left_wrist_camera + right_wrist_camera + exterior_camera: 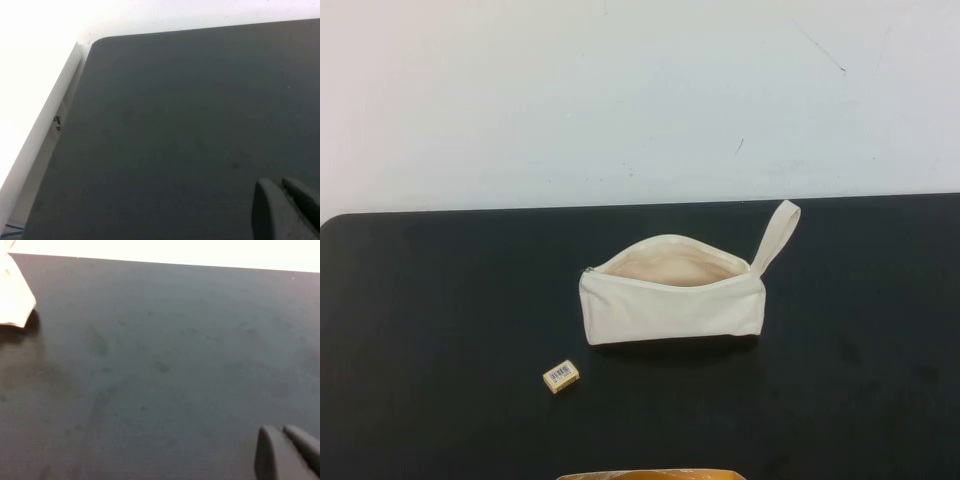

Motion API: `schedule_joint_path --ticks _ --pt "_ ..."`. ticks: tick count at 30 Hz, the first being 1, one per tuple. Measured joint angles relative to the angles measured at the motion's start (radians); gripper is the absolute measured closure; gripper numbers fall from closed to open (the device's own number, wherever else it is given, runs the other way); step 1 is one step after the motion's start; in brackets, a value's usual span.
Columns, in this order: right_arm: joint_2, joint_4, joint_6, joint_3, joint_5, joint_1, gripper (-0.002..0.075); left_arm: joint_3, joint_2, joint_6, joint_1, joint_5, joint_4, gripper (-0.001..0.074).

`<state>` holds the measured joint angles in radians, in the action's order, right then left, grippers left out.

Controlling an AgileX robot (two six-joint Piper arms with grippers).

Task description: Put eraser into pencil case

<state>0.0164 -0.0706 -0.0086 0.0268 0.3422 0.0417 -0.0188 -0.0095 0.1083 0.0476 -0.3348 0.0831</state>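
Looking down from the high view, you have the pencil case [670,295] lying near the middle of the black table [440,340], its long side running left to right and its zip gaping wide so the pale lining shows along the far edge of the mouth. Its fabric wrist loop [776,236] rises from the right end and leans toward the far right. The eraser [561,376] sits on the table nearer to you and to the left of the pencil case, close to its left end but clearly apart from it, barcode label facing up, turned a little askew. A strip of something orange-tan [650,474] pokes in at the near edge of that view; you cannot tell what it is. Neither arm appears in the high view. In the left wrist view, the left gripper [287,210] hangs over bare table far from the table's rounded far-left corner, its two dark fingertips lying side by side, pressed together with nothing between them. In the right wrist view, the right gripper [287,452] likewise hangs above bare table, fingertips drawn together and holding nothing, with one end of the pencil case [14,297] showing well away from it.
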Motion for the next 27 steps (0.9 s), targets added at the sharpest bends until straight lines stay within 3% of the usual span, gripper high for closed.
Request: schedule_joint_path --ticks 27 --pt "0.0 0.0 0.0 0.0 0.0 0.0 0.0727 0.0 0.0 0.0 0.0 0.009 0.057 0.0736"
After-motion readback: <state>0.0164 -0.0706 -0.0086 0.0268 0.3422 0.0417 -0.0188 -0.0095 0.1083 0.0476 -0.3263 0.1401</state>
